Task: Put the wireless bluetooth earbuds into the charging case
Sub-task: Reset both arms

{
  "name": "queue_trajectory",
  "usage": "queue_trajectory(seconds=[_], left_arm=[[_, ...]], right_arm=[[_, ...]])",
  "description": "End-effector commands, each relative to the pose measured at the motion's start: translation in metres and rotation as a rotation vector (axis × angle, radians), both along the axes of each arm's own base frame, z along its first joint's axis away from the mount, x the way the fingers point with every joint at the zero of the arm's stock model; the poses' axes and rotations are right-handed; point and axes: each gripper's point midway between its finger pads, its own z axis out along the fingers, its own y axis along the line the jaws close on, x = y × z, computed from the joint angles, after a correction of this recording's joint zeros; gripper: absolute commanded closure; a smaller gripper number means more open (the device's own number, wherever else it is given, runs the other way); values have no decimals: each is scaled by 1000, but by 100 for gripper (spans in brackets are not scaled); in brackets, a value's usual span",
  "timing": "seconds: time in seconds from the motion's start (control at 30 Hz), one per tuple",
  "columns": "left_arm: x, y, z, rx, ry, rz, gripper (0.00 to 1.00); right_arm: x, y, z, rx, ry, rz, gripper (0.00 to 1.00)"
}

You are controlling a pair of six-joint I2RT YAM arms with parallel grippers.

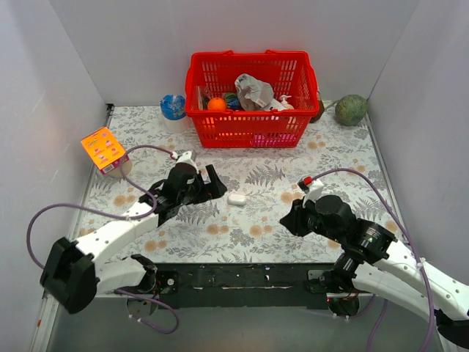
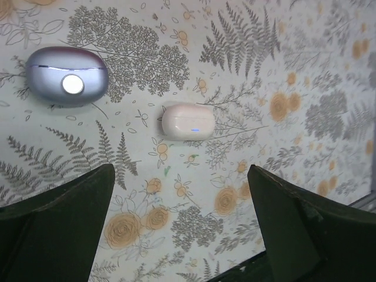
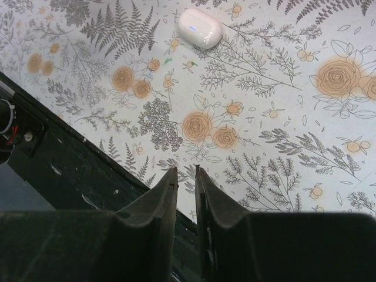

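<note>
The charging case [image 1: 237, 198] is a small glossy white oval, shut, lying on the floral mat [image 1: 256, 231] between the two arms. In the left wrist view it [image 2: 187, 121] shows a small blue light. It also shows in the right wrist view [image 3: 200, 27]. My left gripper [image 1: 218, 183] is open and empty just left of the case, with its fingers [image 2: 82, 217] wide apart short of it. My right gripper [image 1: 287, 218] is slightly open and empty to the case's right, its tips [image 3: 186, 171] near the mat's front edge. No earbuds are in view.
A glossy bluish-purple oval shell [image 2: 66, 75] lies on the mat left of the case in the left wrist view. A red basket [image 1: 249, 99] of items, a blue-white cup [image 1: 174, 108] and a green ball [image 1: 352, 110] stand at the back. An orange box [image 1: 104, 150] stands at the left.
</note>
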Motion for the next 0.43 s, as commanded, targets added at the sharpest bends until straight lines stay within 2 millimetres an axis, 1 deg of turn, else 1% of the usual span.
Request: queue_trajectory(seconds=[0.0, 0.03, 0.07, 0.1, 0.17, 0.23, 0.27, 0.3, 0.33, 0.37, 0.4], left_arm=[[-6, 31, 30, -138, -2, 271, 2], [-9, 29, 37, -194, 12, 293, 2], [-13, 30, 48, -233, -6, 293, 2], [-15, 29, 54, -250, -14, 285, 2], [-18, 30, 65, -277, -35, 277, 2], [-19, 30, 72, -250, -80, 228, 2], [-19, 34, 72, -225, -99, 224, 2], [-19, 37, 70, -216, -95, 238, 2], [-19, 38, 70, -209, -95, 243, 2], [-20, 39, 70, -188, -107, 222, 2], [-22, 42, 71, -180, -116, 223, 2]], right_arm=[[4, -3, -10, -4, -27, -22, 73], [5, -3, -11, 5, -35, -24, 71], [6, -3, -12, 17, -36, -38, 68], [8, -3, -16, 24, -36, -50, 67], [10, -5, -16, 44, -38, -82, 62], [12, -5, -15, 64, -49, -94, 58], [13, -6, -15, 68, -50, -101, 54], [13, -6, -13, 71, -54, -102, 47], [15, -7, -13, 78, -43, -130, 43], [17, -9, -11, 88, -41, -157, 30], [19, -9, -10, 94, -39, -174, 27]])
